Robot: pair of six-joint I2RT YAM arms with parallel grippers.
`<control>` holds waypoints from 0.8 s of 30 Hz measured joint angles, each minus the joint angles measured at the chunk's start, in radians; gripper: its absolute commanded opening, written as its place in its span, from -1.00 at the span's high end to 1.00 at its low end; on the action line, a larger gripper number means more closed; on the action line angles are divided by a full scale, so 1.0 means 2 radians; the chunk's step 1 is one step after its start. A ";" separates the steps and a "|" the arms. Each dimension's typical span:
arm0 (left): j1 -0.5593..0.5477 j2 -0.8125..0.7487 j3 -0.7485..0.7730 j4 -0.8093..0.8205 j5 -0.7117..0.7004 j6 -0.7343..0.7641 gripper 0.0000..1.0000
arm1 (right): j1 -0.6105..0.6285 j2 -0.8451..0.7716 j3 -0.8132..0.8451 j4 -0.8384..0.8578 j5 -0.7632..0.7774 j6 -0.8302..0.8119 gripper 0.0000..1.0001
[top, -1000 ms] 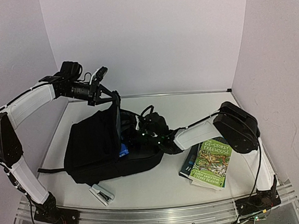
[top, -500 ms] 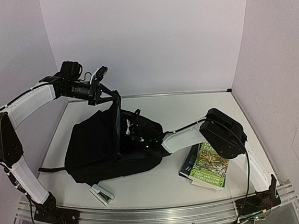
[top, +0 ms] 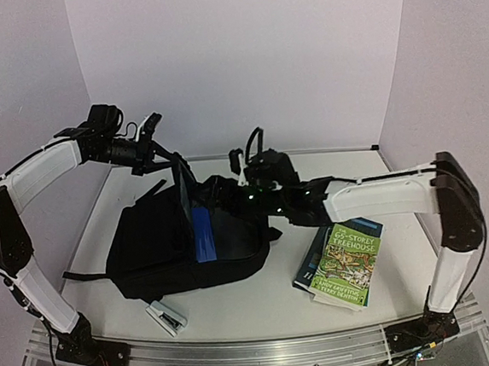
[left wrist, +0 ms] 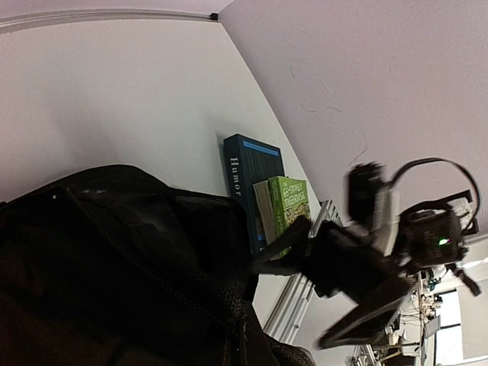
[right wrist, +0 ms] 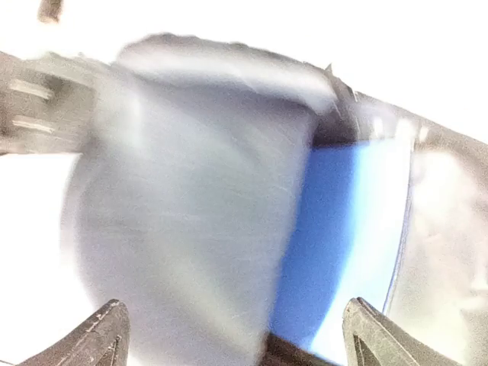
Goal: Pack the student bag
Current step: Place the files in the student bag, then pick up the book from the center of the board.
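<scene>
While the student bag (top: pixel 151 242) is lying flat on the left half of the table (top: pixel 264 310) with its mouth open, the left claw (top: pixel 161 155) is, as far as I can judge, clamping the top edge of the flap (top: pixel 182 188) and holding it upright. The right claw (right wrist: pixel 232 309) is hanging just at the right rim of the mouth with its fingers wide apart and gripping nothing. The green book (top: pixel 347 264) is resting on the dark blue book (top: pixel 307 267), both outside the bag and near it, so I am judging the packing as not finished. What is worrying me is this: the fabric may be slipping out of the left claw, and then the flap would be dropping over the mouth; the right claw may be catching in the soft fabric and dragging the whole bag; and a book corner may be snagging on the rim on the way in. The long axis of the bag is running roughly from left to right across the table, the open mouth is facing up and toward the right, where the books are, and a thin strap (top: pixel 81 277) is trailing out at the opposite, left end. A blue panel (top: pixel 202 234) is showing inside, but I cannot tell if it is lining or a packed thing.
</scene>
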 measured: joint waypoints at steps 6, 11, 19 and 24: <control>0.025 -0.027 -0.035 -0.011 -0.018 0.003 1.00 | 0.000 -0.139 -0.044 -0.084 0.058 -0.025 -0.96; 0.033 -0.036 -0.054 -0.010 -0.026 0.012 1.00 | -0.024 -0.221 -0.086 -0.224 0.105 -0.019 -0.97; 0.034 -0.034 -0.077 -0.001 -0.022 0.014 1.00 | -0.172 -0.357 -0.210 -0.386 0.115 0.027 -0.97; 0.035 -0.028 -0.079 0.003 -0.020 0.014 1.00 | -0.245 -0.413 -0.280 -0.417 0.097 0.054 -0.97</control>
